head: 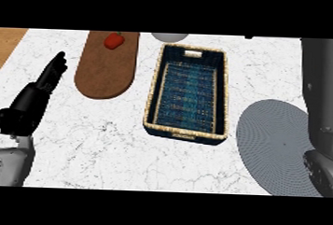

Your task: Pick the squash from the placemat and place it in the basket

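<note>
The woven basket [187, 134] with a dark blue lining stands in the middle of the counter, and nothing shows inside it. To its right lies the round grey placemat [275, 146], with no squash on the part I can see. No squash shows anywhere in the head view. My right forearm [324, 106] rises along the right edge, covers the placemat's right side and runs out past the top of the view, so its hand is hidden. My left hand [42, 89] rests open at the left, fingers straight and pointing up.
A brown oval board [105, 70] lies left of the basket with a red pepper [115, 40] at its far end. A pale round object [170, 36] sits at the top edge behind the basket. A wooden surface [5, 45] borders the counter's far left.
</note>
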Controlling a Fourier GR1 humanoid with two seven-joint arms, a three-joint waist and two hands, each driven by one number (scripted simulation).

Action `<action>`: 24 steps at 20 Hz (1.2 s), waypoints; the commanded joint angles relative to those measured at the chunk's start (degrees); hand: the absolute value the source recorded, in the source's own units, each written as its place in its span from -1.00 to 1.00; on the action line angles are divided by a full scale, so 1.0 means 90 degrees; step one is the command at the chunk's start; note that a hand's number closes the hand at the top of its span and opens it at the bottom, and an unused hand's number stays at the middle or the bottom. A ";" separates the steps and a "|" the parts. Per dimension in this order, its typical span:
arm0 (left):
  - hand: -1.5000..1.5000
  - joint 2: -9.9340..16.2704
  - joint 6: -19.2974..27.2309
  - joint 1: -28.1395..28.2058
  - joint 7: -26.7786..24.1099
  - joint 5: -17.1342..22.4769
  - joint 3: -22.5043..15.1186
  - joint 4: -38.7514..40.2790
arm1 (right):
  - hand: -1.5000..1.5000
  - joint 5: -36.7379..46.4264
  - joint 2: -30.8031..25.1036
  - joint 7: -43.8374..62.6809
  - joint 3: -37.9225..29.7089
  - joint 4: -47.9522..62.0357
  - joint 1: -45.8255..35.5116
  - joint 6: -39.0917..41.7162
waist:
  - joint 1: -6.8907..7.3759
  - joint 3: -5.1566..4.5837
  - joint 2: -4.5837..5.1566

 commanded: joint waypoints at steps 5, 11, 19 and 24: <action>0.00 0.0140 -0.0114 -0.0048 -0.0074 0.0072 0.0215 0.0122 | 1.00 0.0652 -0.0453 0.0008 0.1052 0.0019 0.0294 0.0881 | -0.0047 0.0001 0.0015; 0.00 -0.0081 0.0045 0.0273 -0.0180 -0.0167 0.0029 -0.0108 | 1.00 0.0656 -0.0757 -0.0267 0.1207 0.0059 0.0245 0.1452 | -0.0020 0.0003 0.0000; 0.00 0.0057 -0.0262 0.0103 0.0215 0.0102 0.0195 -0.0442 | -1.00 0.0116 -0.0118 -0.0095 0.0659 0.0376 0.0289 0.1072 | 0.0022 0.0006 -0.0003; 0.00 -0.0242 0.0068 0.0173 -0.0241 -0.0258 0.0000 0.0037 | -1.00 -0.0059 0.0108 -0.0086 -0.0139 0.0151 0.0246 -0.0147 | -0.0011 0.0005 0.0014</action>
